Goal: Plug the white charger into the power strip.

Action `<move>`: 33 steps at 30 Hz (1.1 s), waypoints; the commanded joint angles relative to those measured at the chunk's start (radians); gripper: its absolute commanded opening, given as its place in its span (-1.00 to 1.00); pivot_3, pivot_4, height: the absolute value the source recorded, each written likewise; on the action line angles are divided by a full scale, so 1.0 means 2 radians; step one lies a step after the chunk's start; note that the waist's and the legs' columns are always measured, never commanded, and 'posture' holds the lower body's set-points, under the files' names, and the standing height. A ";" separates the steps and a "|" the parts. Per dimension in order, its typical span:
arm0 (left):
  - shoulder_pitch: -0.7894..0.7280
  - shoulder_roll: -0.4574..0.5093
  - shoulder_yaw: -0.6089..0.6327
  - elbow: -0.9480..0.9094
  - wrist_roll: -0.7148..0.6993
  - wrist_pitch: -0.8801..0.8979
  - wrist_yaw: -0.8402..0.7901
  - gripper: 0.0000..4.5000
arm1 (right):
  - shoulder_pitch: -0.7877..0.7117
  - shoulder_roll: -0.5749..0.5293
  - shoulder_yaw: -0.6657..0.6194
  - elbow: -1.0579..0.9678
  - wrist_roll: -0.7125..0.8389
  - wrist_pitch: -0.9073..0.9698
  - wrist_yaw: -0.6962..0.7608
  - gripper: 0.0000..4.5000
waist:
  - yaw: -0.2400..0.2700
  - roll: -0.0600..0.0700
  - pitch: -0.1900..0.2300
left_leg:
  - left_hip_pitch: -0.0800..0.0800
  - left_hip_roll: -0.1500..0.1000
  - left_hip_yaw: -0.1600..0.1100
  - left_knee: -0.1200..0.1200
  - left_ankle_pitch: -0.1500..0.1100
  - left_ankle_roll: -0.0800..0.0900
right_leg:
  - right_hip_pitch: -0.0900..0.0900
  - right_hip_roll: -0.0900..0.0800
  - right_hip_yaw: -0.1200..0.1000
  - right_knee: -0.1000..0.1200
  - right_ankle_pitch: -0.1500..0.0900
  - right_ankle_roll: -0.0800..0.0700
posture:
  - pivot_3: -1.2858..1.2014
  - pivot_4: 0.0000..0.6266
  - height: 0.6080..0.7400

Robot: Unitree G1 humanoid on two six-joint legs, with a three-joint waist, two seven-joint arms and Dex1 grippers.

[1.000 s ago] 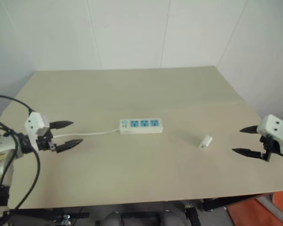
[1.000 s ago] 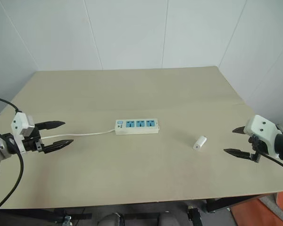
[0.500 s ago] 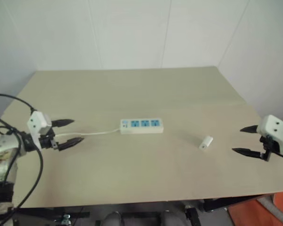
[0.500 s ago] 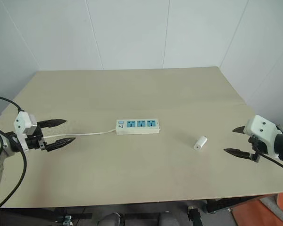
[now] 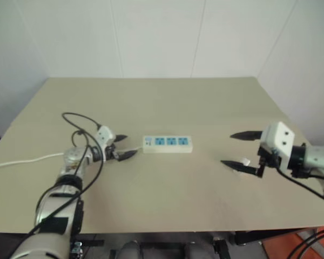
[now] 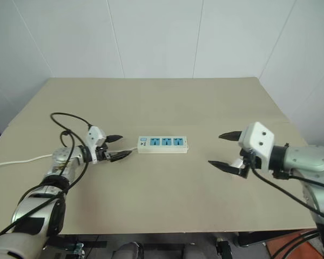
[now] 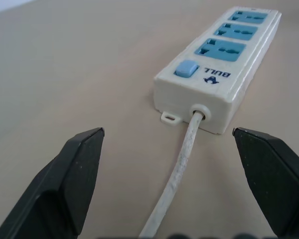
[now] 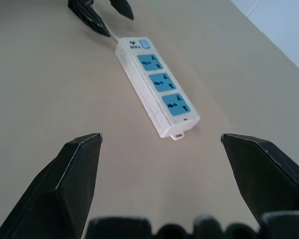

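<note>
Approach step, nothing yet plugged. Left gripper (image 6: pixel 114 147) spread wide and empty astride the cord end of the power strip (image 6: pixel 162 144). Right gripper (image 5: pixel 241 149) equally wide, empty, over the white charger (image 5: pixel 243 162) (partly hidden) on the table (image 6: pixel 167 205). Next: left gripper's closure at the strip's cord end.

The power strip (image 5: pixel 168 143) is white with three blue socket faces, a blue switch and dark lettering at its left end; its cord (image 7: pixel 175 174) is white too. Both grippers — left (image 5: pixel 122 147) and right (image 5: pixel 240 149) — have black fingers on white housings. The table (image 5: pixel 151 102) is plain beige — unpatterned.
</note>
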 commanded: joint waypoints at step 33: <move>0.081 -0.036 0.017 -0.275 -0.036 0.107 -0.059 -0.99 | 0.007 0.033 0.067 -0.041 -0.051 0.016 -0.074 1.00 | -0.001 0.000 0.000 | 0.000 0.000 -0.001 0.001 0.000 0.000 | 0.000 0.000 0.000 0.001 0.000 0.000 | 0.03 -0.52 1.00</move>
